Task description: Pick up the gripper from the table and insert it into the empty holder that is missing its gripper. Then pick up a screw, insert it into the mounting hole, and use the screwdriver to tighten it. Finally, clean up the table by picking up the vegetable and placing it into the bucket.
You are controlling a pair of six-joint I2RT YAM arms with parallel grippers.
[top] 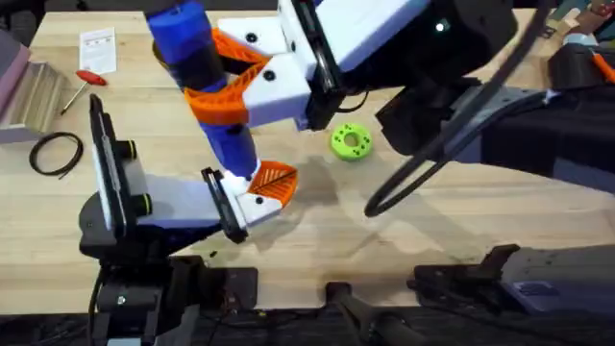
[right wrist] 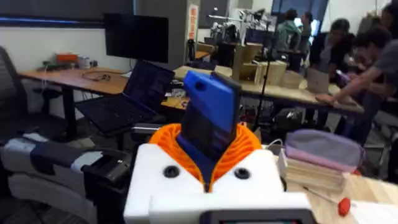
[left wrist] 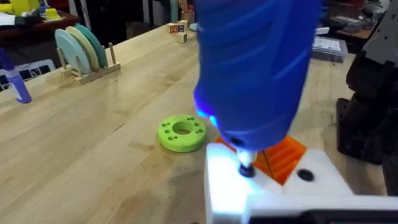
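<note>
My right gripper (top: 219, 79) reaches across the table and is shut on the blue screwdriver (top: 187, 38), which leans with its bit down. Its orange pads clamp the blue body (right wrist: 211, 106) in the right wrist view. The bit (left wrist: 245, 169) rests on the white holder (left wrist: 230, 186) at the end of my left arm. The orange gripper (top: 276, 180) sits in that holder (top: 252, 205), its ribbed face (left wrist: 285, 155) just past the bit. Any screw under the bit is hidden. The left gripper (top: 245, 200) lies low over the table. The vegetable and the bucket are out of view.
A green disc (top: 351, 141) with holes lies on the wood just beyond the holder. A small red-handled screwdriver (top: 91, 79), a paper sheet (top: 98, 50) and a black cable ring (top: 56, 152) lie at the far left. A plate rack (left wrist: 84, 53) stands farther off.
</note>
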